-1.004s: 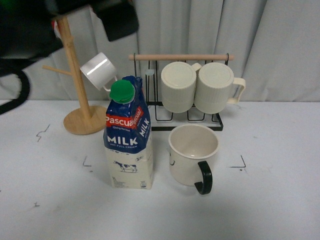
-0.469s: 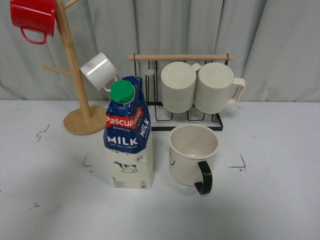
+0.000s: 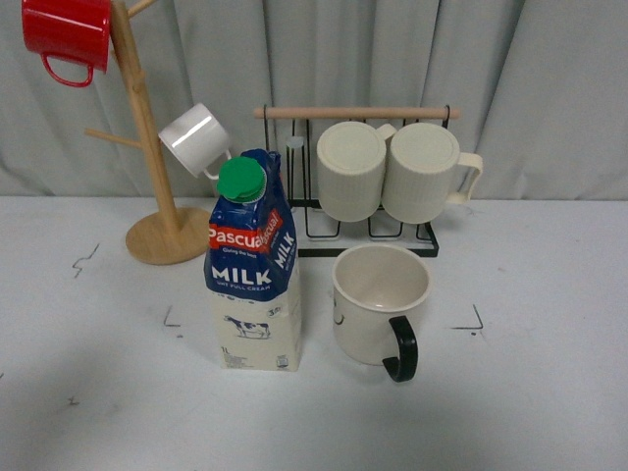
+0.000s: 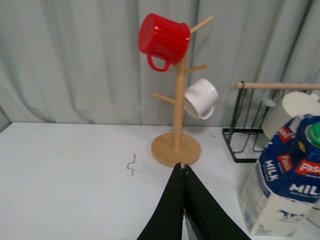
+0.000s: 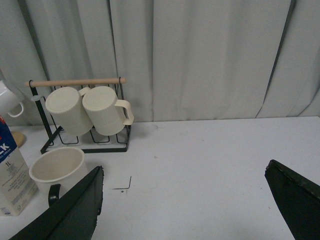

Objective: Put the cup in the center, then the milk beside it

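Observation:
The cup (image 3: 378, 302), cream with a black handle, stands upright on the white table (image 3: 549, 392) between the corner marks. The milk (image 3: 253, 265) stands upright right beside it on its left, a small gap between them. Neither gripper shows in the front view. In the left wrist view my left gripper (image 4: 181, 165) is shut and empty, above the table, left of the milk (image 4: 284, 185). In the right wrist view my right gripper (image 5: 185, 172) is wide open and empty, to the right of the cup (image 5: 56, 168) and the milk (image 5: 12, 175).
A wooden mug tree (image 3: 147, 147) with a red mug (image 3: 67, 34) and a small white mug (image 3: 194, 139) stands at the back left. A black wire rack (image 3: 368, 177) holds two ribbed cream mugs behind the cup. Grey curtain behind.
A dark arm that covered the upper left one second ago has left the front view, uncovering the red mug. The cup and the milk have not moved.

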Available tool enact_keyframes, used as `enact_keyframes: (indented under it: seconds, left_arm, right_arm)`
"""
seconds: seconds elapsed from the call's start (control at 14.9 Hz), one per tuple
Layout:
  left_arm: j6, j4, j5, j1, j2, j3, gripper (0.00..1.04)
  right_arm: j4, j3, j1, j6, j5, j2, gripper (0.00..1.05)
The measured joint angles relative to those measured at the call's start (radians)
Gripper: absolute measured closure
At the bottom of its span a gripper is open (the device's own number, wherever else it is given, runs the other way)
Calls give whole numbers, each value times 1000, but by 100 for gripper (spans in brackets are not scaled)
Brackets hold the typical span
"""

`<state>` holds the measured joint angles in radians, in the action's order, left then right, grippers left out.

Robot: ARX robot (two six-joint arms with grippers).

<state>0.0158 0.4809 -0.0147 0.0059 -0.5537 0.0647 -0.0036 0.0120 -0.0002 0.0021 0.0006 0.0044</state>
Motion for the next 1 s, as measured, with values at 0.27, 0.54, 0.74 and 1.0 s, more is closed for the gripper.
enact_keyframes:
  seconds: [0.27,0.54,0.74,1.0]
  left_arm:
    - [-1,-77,14,-8,135,-54,103]
    - [-1,-196,14,-8,269,-54,103]
    - [-1,-262,15,-8,337,-54,103]
    - [-1,-299,14,-8,374,-54,103]
  right_arm:
    - [0,0,0,0,0,0,6]
    - [0,0,0,0,0,0,6]
    - [0,0,0,0,0,0,6]
    - [0,0,0,0,0,0,6]
